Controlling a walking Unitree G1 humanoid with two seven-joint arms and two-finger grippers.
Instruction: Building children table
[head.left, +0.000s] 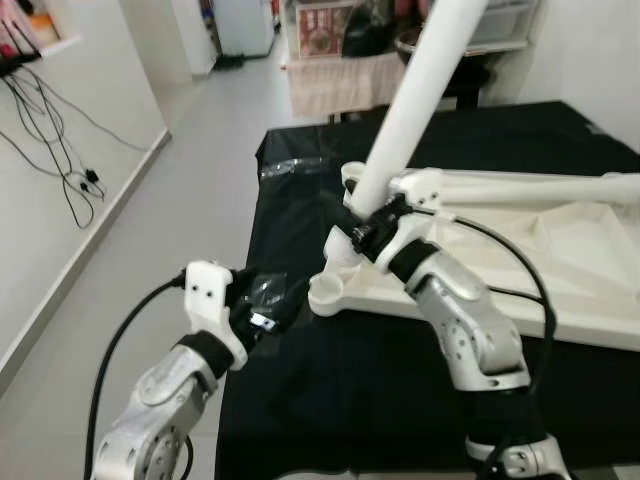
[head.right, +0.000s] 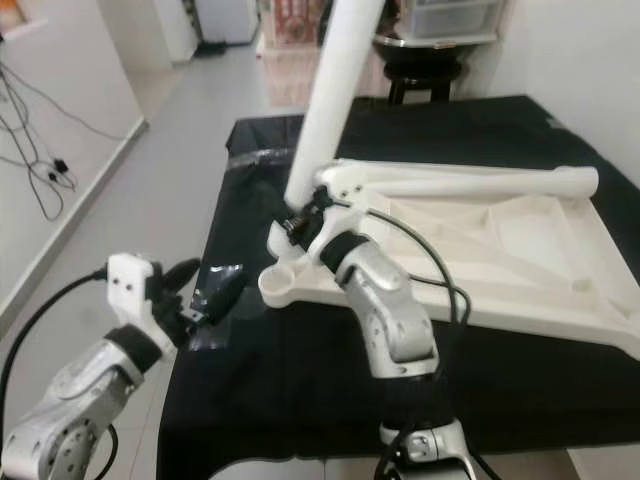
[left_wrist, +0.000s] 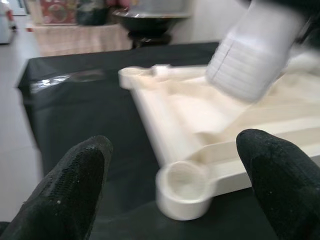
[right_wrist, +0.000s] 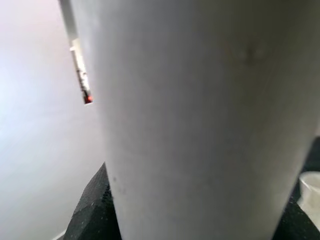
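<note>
the white tabletop panel (head.left: 560, 260) lies upside down on the black-draped table (head.left: 330, 400), its ribbed underside up and its round corner sockets open. the right tool (head.left: 368, 222) is clamped on the lower end of a long white leg tube (head.left: 420, 90), which leans up toward 1 o'clock, its lower end in the air above the panel. in the right wrist view the tube (right_wrist: 200, 120) sits tight between the black fingers. a second leg (head.right: 470, 182) lies along the panel's far edge, pointing toward 3 o'clock.

the left tool (head.left: 262, 308) hovers at the table's left edge, at 9 o'clock from the panel, fingers (left_wrist: 65, 190) apart and holding nothing. its wrist view looks straight at the near corner socket (left_wrist: 182, 187), still unfilled.

the leg looks like a hollow plastic tube: light, stiff and smooth, so probably slippery under a side grip. its length gives it leverage, so a hold near the base, as now, steadies the end that must enter the socket, though the far end may swing. the panel looks light too and could slide on the cloth when pushed; bracing its near corner with the free tool seems wise.
</note>
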